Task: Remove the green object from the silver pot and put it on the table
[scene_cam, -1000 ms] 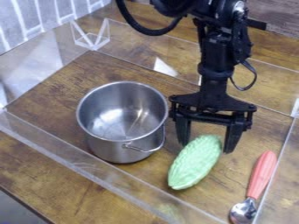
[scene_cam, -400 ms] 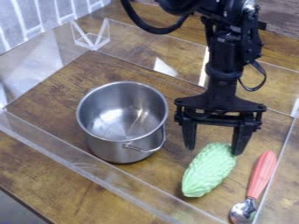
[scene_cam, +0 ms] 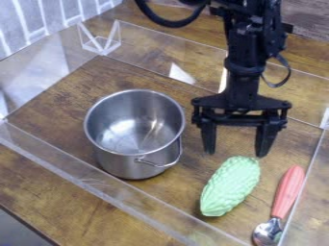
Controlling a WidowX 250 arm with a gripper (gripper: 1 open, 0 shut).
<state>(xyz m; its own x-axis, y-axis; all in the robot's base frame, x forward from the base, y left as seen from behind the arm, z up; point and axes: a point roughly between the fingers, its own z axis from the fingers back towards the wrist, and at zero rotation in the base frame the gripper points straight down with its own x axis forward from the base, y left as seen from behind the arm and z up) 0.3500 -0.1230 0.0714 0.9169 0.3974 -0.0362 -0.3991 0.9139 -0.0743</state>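
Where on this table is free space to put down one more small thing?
Bare table lies behind the silver pot, up to the back acrylic wall, and in the front left corner. The right side is crowded: the open gripper stands above the green object, with the red-handled spoon beside it.

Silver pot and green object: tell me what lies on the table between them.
Nothing. In the camera view, only bare table separates the silver pot from the green object; the open gripper hangs farther back.
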